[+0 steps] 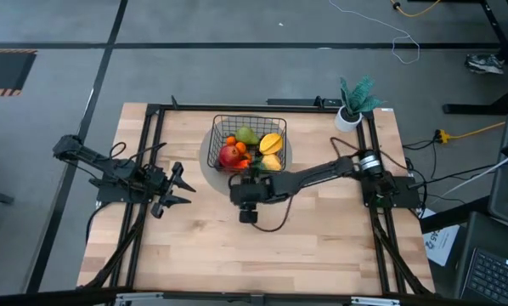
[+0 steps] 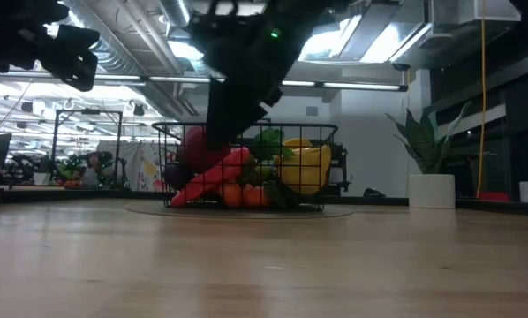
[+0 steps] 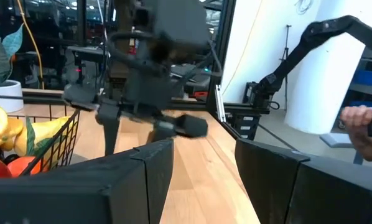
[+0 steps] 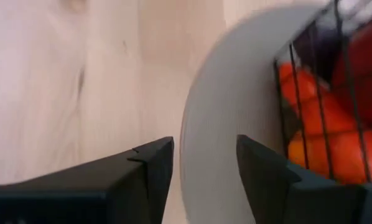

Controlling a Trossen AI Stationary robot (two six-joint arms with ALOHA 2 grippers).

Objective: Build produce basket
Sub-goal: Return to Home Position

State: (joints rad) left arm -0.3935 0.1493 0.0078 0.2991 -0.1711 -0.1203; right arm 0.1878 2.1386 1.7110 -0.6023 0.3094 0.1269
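Observation:
The black wire basket stands on a round grey mat at the table's far middle. It holds produce: a red apple, a green pear, yellow fruit, small oranges and a red-orange piece. My right gripper hangs open and empty over the mat, just off the basket's near side, fingers pointing down. My left gripper is open and empty above the table, left of the basket; the basket's side also shows in its wrist view.
A white pot with a teal plant stands at the table's far right corner. Bare wood lies in front of the basket and toward the near edge. A person's hand shows beyond the table in the left wrist view.

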